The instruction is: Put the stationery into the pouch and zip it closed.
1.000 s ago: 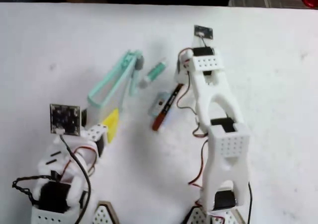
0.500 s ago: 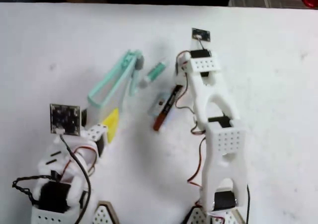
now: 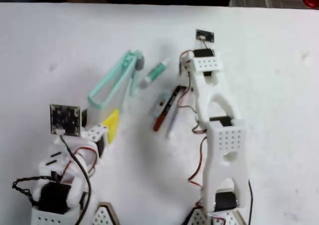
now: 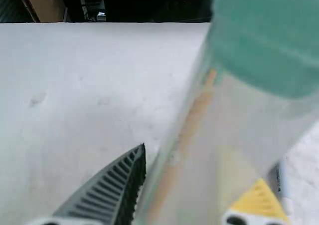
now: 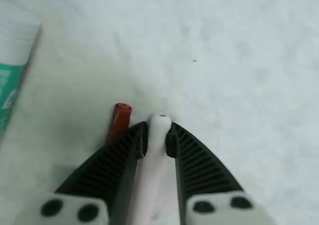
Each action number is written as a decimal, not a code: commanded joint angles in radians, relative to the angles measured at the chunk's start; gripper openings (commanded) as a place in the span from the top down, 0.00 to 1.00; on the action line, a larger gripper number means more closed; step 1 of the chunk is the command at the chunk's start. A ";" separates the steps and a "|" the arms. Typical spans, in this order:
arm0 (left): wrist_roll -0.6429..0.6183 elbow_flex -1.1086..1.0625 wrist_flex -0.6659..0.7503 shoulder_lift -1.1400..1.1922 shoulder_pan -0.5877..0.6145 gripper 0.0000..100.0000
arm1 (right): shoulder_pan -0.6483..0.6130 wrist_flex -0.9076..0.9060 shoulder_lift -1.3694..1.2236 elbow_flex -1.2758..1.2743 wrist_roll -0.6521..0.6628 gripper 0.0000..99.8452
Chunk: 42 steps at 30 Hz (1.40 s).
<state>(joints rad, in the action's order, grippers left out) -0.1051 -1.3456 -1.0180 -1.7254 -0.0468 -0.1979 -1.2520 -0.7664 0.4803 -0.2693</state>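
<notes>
My right claw (image 5: 156,132) is shut tight on a white pen (image 5: 160,121). The pen sits just beside the red marker (image 5: 119,119) on the counter (image 3: 55,40). My left claw (image 4: 199,165) pinches the near end of the pouch (image 3: 112,83), which is see-through with a green rim. A green glue stick (image 3: 155,71) lies near the pouch's far end.

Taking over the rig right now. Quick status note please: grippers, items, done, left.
Right gripper: fingers shut on the white pen, low over the table beside the marker.
Left gripper: at the near end of the pouch; grip unclear.
Loose on the table: marker, glue stick, small grey piece.
Done: pen grasped.
Left: pen and the three loose items into the pouch, then zip it.
</notes>
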 commanded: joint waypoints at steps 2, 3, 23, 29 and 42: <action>-0.012 0.008 0.021 0.008 0.004 0.76 | -0.021 -0.030 0.010 0.025 0.000 0.98; -0.012 0.008 0.021 0.008 0.004 0.76 | -0.013 -0.030 0.016 0.026 0.000 0.98; -0.011 0.008 0.020 0.008 -0.001 0.76 | 0.024 -0.148 0.688 0.029 0.008 0.98; -0.011 0.008 0.018 0.008 -0.001 0.76 | 0.016 -0.143 0.963 0.029 0.091 0.98; -0.009 0.008 0.018 0.008 -0.002 0.76 | -0.222 0.058 1.260 0.029 0.092 0.98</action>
<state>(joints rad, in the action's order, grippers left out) -0.1051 -1.3456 -1.0180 -1.7254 -0.0468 -0.3560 -1.2520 0.4580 0.4833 -0.1910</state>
